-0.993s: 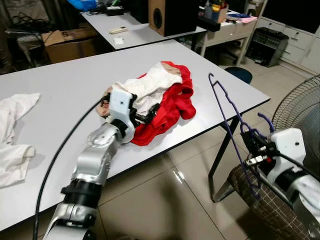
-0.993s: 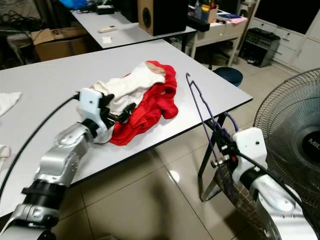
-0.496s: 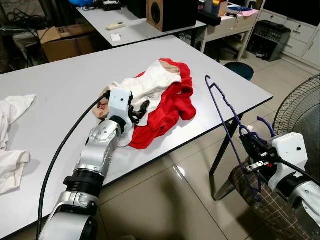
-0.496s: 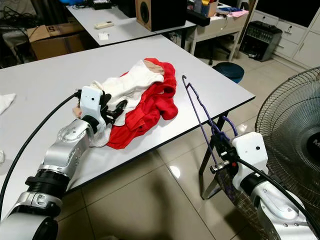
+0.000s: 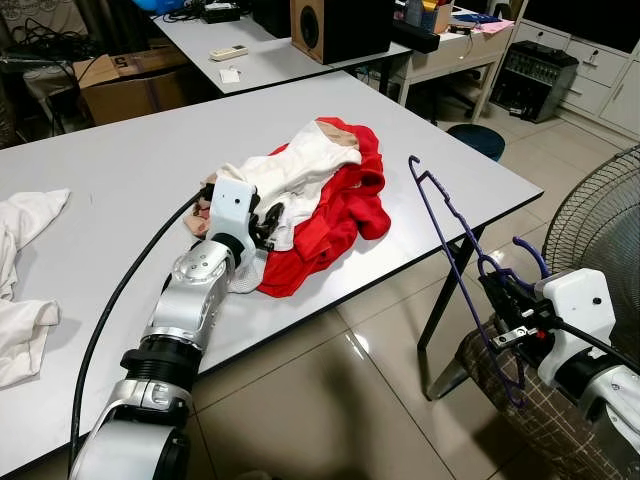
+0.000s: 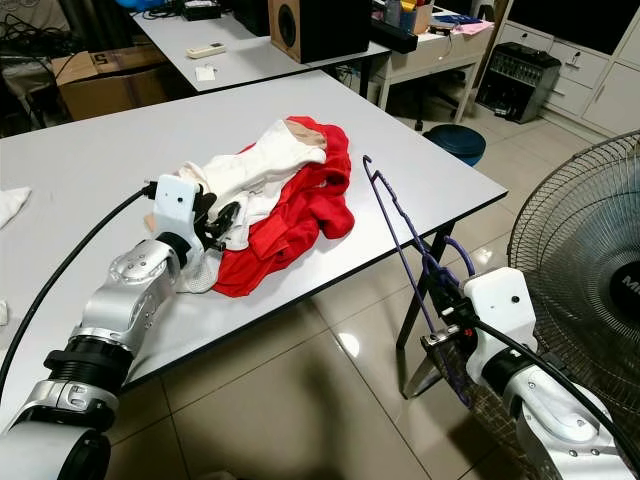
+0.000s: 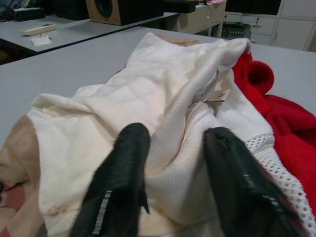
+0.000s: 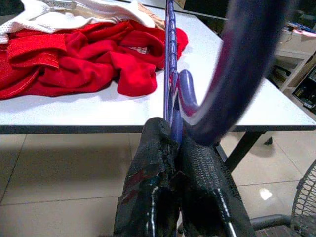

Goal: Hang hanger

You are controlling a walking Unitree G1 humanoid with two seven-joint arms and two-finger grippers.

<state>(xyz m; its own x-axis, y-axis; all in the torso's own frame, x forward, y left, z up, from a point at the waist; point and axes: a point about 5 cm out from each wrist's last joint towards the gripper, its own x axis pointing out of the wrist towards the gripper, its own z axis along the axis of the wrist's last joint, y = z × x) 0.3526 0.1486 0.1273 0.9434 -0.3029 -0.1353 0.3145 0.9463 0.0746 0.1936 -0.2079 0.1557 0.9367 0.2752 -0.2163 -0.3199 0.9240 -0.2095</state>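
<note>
No text can be read with certainty anywhere. A small label (image 7: 216, 94) is sewn on the cream garment (image 7: 148, 98), but its print is too blurred to read. At the right edge, the hub of the standing fan (image 6: 628, 290) carries a few pale letters, cut by the frame and not legible. The cardboard box (image 5: 135, 75) behind the tabletop (image 5: 110, 170) has some dark marks on its flap, too small to make out.

Evenly bright and sharp in head views; glare spot on floor tiles (image 5: 352, 345); blurred near fingers (image 7: 123, 187) in wrist views.
</note>
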